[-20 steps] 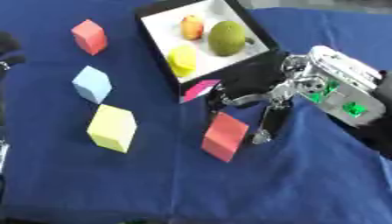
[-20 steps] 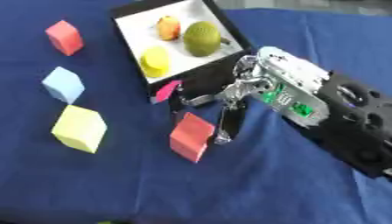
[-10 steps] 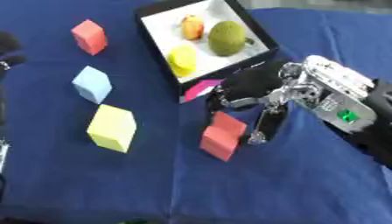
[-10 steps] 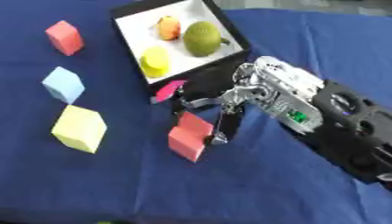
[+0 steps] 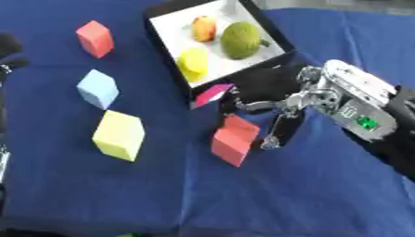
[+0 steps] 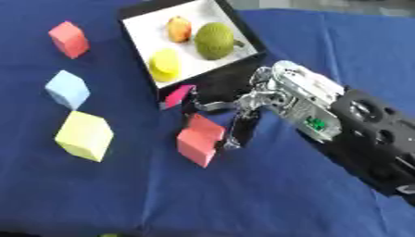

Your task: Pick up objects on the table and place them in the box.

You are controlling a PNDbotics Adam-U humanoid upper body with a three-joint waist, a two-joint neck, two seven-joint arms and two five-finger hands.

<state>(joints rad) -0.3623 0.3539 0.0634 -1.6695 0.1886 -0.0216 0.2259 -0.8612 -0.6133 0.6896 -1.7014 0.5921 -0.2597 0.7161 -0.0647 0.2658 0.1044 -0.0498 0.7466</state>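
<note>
Right hand (image 5: 301, 99) fingers spread beside red block (image 5: 234, 140).

It looked like a lab test setup; a blue cloth (image 5: 203, 194) covered the counter across the frame; coloured foam blocks (image 5: 119, 135) lay scattered at left.

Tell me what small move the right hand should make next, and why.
Probably close the right hand around the red block. Its fingers straddle the block but look uncurled, and the block sits on the blue cloth, outside the box.
</note>
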